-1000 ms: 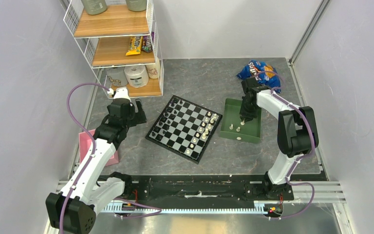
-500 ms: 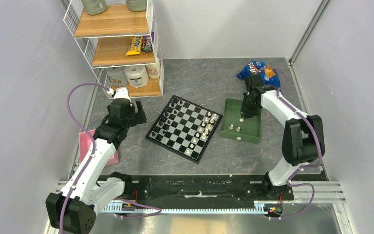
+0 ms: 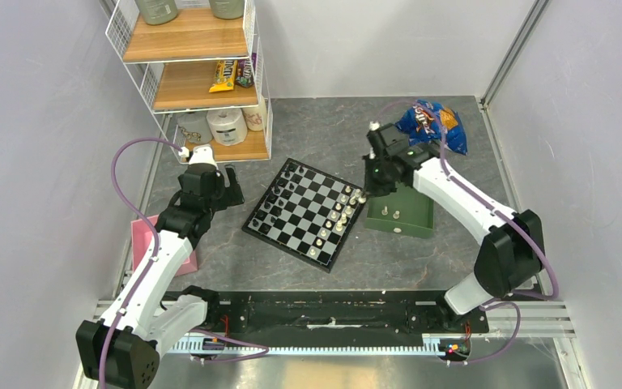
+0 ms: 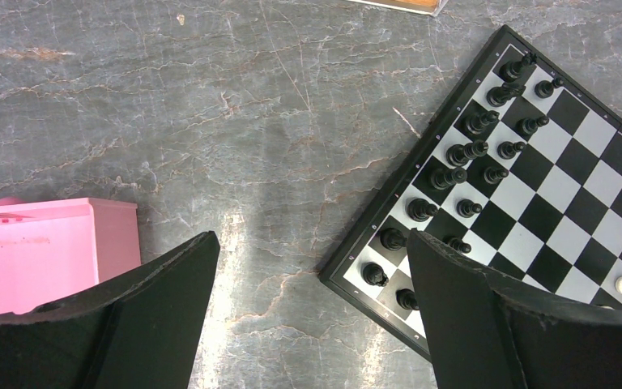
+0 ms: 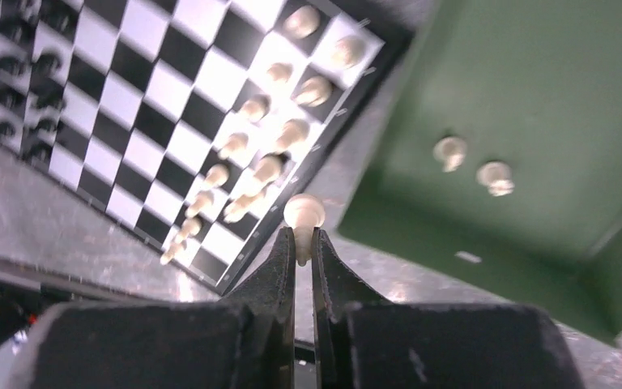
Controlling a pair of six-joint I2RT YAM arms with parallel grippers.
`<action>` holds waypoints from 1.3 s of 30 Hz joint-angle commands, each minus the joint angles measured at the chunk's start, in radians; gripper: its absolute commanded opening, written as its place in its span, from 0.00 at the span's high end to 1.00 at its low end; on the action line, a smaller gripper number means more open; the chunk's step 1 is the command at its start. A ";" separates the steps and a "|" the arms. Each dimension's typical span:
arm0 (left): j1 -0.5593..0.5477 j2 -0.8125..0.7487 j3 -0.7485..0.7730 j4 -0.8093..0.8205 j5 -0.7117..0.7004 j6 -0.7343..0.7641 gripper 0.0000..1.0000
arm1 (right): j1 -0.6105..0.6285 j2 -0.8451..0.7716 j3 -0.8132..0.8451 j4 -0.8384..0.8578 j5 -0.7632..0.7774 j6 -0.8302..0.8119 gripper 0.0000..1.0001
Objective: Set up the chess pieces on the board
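The board (image 3: 306,212) lies turned on the table, black pieces along its left side, several cream-white pieces (image 3: 336,212) along its right side. My right gripper (image 3: 364,193) is shut on a cream-white chess piece (image 5: 303,214), held above the gap between the board's right edge (image 5: 308,166) and the green tray (image 5: 534,121). Two more cream-white pieces (image 5: 471,162) stand in the tray (image 3: 409,212). My left gripper (image 4: 312,308) is open and empty, above the table just left of the board's corner (image 4: 453,203).
A pink box (image 3: 144,240) sits at the left, also in the left wrist view (image 4: 40,251). A wire shelf rack (image 3: 198,73) with snacks and rolls stands at the back left. A blue snack bag (image 3: 429,121) lies behind the tray.
My right gripper has lifted a cream-white piece out of the green tray and carried it left to the board's right edge. The left arm has not moved.
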 commanded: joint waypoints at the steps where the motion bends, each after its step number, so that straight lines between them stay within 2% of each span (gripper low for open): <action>1: 0.004 -0.010 0.019 0.011 0.012 0.012 0.06 | 0.118 0.011 0.026 -0.024 -0.058 0.022 0.99; 7: 0.004 -0.014 0.019 0.011 0.013 0.010 0.06 | 0.280 0.036 0.007 -0.017 -0.041 0.057 0.99; 14: 0.004 -0.013 0.019 0.011 0.016 0.010 0.06 | 0.375 0.117 0.012 0.004 0.016 0.072 0.99; 20: 0.004 -0.013 0.017 0.012 0.013 0.010 0.07 | 0.387 0.196 0.022 0.017 0.054 0.073 1.00; 39: 0.004 0.004 0.021 0.011 0.019 0.009 0.06 | 0.389 0.270 0.049 0.026 0.111 0.059 0.99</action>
